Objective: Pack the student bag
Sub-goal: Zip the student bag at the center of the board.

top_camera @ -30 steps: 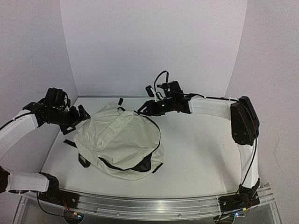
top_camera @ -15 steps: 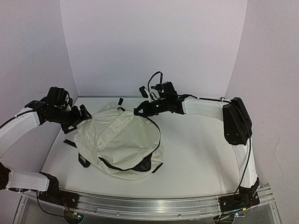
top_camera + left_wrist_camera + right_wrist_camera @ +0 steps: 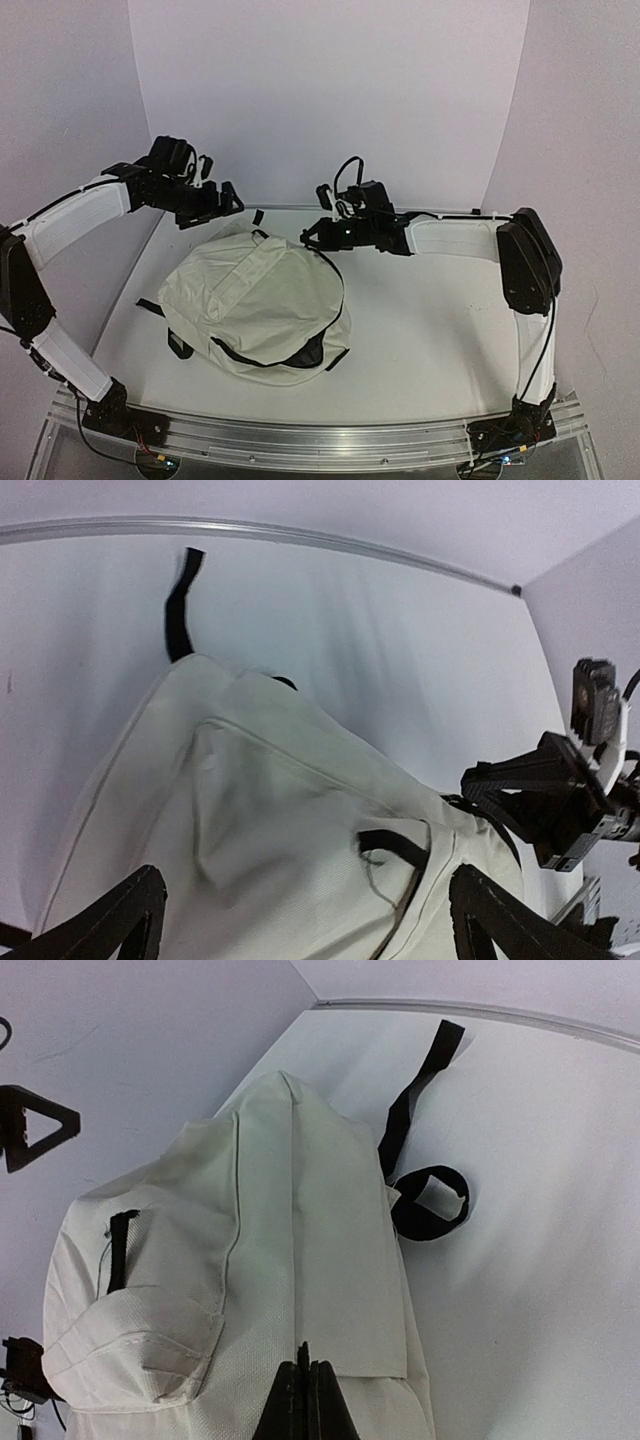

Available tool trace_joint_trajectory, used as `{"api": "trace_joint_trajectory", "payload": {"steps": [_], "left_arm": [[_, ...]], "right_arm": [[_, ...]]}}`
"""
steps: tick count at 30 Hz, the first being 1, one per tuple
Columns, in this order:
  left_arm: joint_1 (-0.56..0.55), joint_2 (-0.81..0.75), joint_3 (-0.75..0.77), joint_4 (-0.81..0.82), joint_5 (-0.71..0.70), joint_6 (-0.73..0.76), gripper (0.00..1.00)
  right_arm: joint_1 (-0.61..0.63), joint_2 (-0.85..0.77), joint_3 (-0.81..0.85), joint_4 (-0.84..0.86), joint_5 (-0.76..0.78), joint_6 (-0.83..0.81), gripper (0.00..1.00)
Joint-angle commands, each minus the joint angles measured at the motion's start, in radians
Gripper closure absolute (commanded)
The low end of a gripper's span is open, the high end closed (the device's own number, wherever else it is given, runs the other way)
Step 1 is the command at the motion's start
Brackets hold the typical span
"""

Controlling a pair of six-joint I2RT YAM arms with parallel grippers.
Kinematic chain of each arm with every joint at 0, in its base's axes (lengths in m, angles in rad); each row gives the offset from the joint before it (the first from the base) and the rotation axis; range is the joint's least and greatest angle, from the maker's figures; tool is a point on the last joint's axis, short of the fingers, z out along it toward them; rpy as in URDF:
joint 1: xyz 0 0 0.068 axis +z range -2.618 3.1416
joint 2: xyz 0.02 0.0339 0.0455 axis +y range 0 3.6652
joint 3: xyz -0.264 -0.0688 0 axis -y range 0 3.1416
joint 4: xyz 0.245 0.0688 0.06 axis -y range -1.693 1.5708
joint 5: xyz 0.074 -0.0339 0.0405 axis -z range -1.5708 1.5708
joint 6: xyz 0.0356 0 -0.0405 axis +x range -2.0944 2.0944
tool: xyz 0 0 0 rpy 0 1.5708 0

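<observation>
A cream student bag [image 3: 255,305] lies slumped on the left half of the bench [image 3: 430,330], nearer the left edge than the right, with 1 loose black strap [image 3: 415,1090] trailing toward the far edge beside a curled webbing loop [image 3: 430,1205]. The left hand [image 3: 228,200] hovers above the bag's far-left shoulder with its fingers spread wide and touching nothing. The right hand [image 3: 305,1390] sits at the bag's far-right side with its fingers pressed together. A thin black tab [image 3: 303,1348] shows at their tips, but the views do not settle whether it is pinched.

The bag looks soft and light. Its fabric sags into folds and holds no shape of its own, so it will likely buckle or drag across the bench if pushed, not slide as 1 piece. The cloth appears matte and grippy, and nothing about it looks fragile. The best places to take hold seem to be the black parts: the short black handle [image 3: 395,848] stitched on the panel, the strap, or a zipper pull. A pinch on bare fabric would probably lift only a fold.

A black zipper [image 3: 335,290] curves round the right side. Along the near side the mouth gapes slightly, showing black lining [image 3: 305,352]. Stitched seams divide the cream panels, and a front pocket flap sits raised.
</observation>
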Motion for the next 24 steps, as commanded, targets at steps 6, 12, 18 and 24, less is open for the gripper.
{"api": "trace_joint_trajectory", "payload": {"steps": [6, 12, 18, 24], "left_arm": [[-0.115, 0.179, 0.089, 0.135, 0.097, 0.136, 0.01], [-0.116, 0.241, 0.059, 0.115, 0.068, 0.126, 0.01], [-0.116, 0.287, 0.039, 0.077, -0.009, 0.103, 0.01], [-0.116, 0.312, 0.025, 0.081, -0.042, 0.091, 0.01]], "right_arm": [[0.005, -0.157, -0.104, 0.12, 0.095, 0.055, 1.0], [0.005, -0.239, -0.197, 0.12, 0.135, 0.101, 1.0], [0.013, -0.34, -0.304, 0.119, 0.147, 0.152, 1.0], [0.034, -0.422, -0.399, 0.11, 0.14, 0.197, 1.0]]}}
